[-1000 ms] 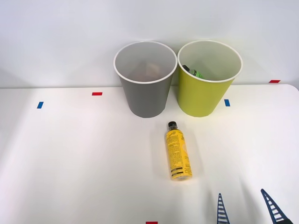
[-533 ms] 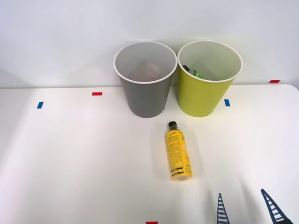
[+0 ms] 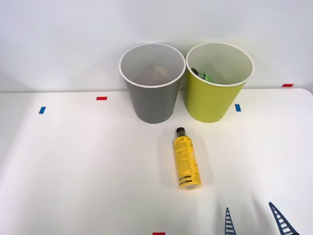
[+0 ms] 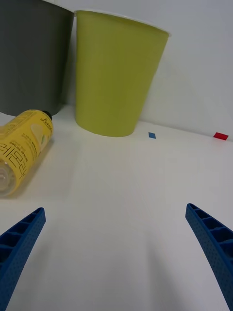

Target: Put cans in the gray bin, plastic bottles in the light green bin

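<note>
White table (image 3: 73,166): carries all items, with small red and blue tape marks on its surface.
Gray bin (image 3: 152,103): upright at the table's far side, just left of its twin.
Light green bin (image 3: 211,100): upright beside the gray bin; a green object lies inside.
Yellow bottle (image 3: 186,159): lies on its side on the table in front of the two bins, black cap toward them, apart from both.
Right gripper (image 3: 254,223): near the table's front edge, right of the bottle's base; blue ribbed fingers spread wide, holding nothing.
</note>
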`<state>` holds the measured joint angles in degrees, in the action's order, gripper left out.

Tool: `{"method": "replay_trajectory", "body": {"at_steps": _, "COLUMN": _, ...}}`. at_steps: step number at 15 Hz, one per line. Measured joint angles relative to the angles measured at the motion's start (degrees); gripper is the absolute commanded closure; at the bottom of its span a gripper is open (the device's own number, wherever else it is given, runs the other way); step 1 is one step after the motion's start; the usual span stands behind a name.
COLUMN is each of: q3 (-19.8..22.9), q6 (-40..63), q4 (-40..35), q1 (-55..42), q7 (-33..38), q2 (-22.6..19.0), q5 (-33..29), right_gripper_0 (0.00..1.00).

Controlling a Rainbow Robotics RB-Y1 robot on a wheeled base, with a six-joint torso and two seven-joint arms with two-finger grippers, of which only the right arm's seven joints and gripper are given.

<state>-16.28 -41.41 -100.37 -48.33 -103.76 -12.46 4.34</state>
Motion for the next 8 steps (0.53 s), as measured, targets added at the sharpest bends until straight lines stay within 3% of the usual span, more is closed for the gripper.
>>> {"method": "replay_trajectory", "body": {"at_steps": 3, "q3": -0.61, "q6": 0.15, "q4": -1.93, "q1": 0.9, "q7": 1.02, "q2": -4.51, "q5": 0.53, "right_gripper_0": 0.0}}
{"method": "replay_trajectory", "body": {"at_steps": 8, "q3": -2.99, "q6": 5.4, "q4": -3.73, "q1": 4.35, "q7": 11.85, "q2": -10.52, "q5": 2.51, "right_gripper_0": 0.0}}
